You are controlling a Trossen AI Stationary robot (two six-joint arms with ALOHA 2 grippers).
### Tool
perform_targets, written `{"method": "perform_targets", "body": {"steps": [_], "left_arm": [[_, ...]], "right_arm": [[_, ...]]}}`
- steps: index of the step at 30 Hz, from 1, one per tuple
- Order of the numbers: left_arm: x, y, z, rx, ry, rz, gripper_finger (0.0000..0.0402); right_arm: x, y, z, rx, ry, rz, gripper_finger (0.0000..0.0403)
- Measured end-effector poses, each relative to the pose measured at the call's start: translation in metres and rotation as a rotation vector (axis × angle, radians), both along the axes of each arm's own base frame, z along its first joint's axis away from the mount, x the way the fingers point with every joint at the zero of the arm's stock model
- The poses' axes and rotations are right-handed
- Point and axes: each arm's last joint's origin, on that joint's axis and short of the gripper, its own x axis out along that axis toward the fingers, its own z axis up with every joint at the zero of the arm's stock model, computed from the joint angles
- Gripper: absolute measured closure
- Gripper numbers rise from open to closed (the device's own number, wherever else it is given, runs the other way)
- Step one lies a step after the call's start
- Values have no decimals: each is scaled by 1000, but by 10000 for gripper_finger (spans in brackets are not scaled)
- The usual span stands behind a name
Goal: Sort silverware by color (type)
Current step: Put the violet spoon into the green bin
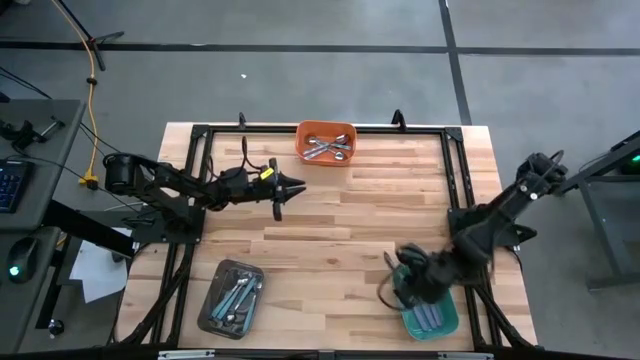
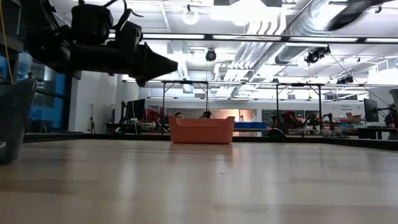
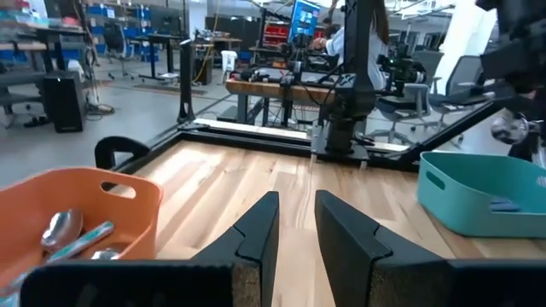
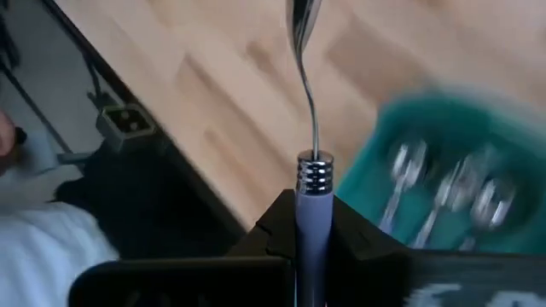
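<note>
My right gripper (image 1: 405, 272) is shut on a lavender-handled spoon (image 4: 312, 162) above the far left corner of the teal tray (image 1: 445, 322), which holds several lavender spoons (image 4: 444, 196). My left gripper (image 1: 298, 184) hangs above the table left of centre, pointing right, empty, with a narrow gap between its fingers (image 3: 297, 209). The orange tray (image 1: 325, 142) at the far edge holds mixed spoons (image 3: 72, 232). The grey tray (image 1: 232, 297) at the near left holds blue-handled spoons. My right gripper pinches the spoon's lavender handle (image 4: 313, 223) between its two fingers, just behind the handle's ribbed metal collar. The spoon runs along the fingers and sticks out past their tips, bowl end (image 4: 303, 17) away from the gripper. It is lifted clear of table and tray.
A black frame (image 1: 205, 135) runs along the table's far, left and right sides. Bare wood lies between the three trays. The grey tray's wall (image 2: 12, 118) shows at the low view's left edge.
</note>
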Motion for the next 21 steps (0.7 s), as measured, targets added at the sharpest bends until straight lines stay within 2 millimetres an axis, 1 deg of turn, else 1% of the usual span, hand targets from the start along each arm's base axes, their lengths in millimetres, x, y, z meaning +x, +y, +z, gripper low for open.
{"method": "perform_targets", "body": {"steps": [4, 9, 12, 15, 21], "left_arm": [[2, 3, 3, 26, -7, 11, 332], [5, 6, 7, 29, -20, 24, 332], [6, 7, 9, 36, -25, 26, 332], [8, 7, 11, 47, -34, 26, 332], [11, 8, 15, 53, -48, 26, 332]], "right_arm": [[-18, 23, -7, 74, 83, -108, 397], [-31, 39, -29, 65, 276, -222, 398], [-33, 47, -42, 42, 361, -242, 399], [-30, 55, -54, 30, 390, -235, 399], [-26, 59, -70, -5, 457, -228, 398]]}}
